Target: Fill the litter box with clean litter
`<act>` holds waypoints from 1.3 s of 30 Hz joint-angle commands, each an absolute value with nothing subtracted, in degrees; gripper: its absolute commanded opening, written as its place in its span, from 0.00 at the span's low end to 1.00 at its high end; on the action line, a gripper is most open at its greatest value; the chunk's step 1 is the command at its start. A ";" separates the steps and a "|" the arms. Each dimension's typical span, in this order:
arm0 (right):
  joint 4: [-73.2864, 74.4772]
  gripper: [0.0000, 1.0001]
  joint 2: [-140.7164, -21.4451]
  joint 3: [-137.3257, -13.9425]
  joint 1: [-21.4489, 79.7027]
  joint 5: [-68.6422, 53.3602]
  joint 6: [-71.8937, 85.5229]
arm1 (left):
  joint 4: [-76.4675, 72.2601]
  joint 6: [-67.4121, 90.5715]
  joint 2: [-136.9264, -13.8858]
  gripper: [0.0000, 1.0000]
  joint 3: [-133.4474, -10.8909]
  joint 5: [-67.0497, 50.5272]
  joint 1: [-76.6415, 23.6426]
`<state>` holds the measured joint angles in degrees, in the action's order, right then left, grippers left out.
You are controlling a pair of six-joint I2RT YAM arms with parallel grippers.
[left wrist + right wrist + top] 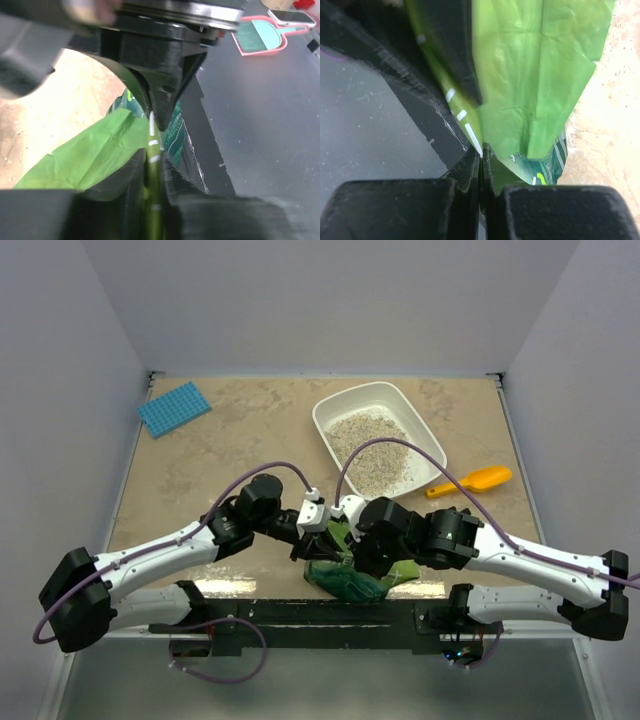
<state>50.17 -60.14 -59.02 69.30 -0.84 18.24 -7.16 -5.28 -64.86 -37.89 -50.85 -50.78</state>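
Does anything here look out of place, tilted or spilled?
No spill is clear. The litter box sits askew to the edges of the table. The green bag lies at the near edge, its rim pinched by the left end effector and the right end effector.

White glossy shells on long links of left arm (160,552) and right arm (545,562); black blocky joint housings. Thin purple cable (285,467) looping off each. Small white block at each wrist. Matte black, flat-faced fingers on left end effector (155,200) and right end effector (481,170).
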 commanded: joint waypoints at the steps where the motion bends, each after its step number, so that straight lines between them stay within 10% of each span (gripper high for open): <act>1: 43.77 0.00 -59.50 -60.12 70.05 -3.43 18.02 | -3.44 -6.41 -68.29 0.01 -36.91 -49.48 -53.17; 5: 43.68 0.00 -59.50 -60.38 70.05 -2.90 18.02 | 4.29 -8.79 -66.46 0.00 -38.06 -48.26 -53.09; 12: 43.16 0.29 -60.55 -61.70 70.05 -2.64 16.52 | 7.82 -9.58 -58.46 0.00 -37.35 -44.12 -50.19; 39: 48.24 0.30 -66.01 -58.97 70.05 0.70 18.81 | 14.77 -13.80 -41.22 0.00 -36.04 -39.29 -41.04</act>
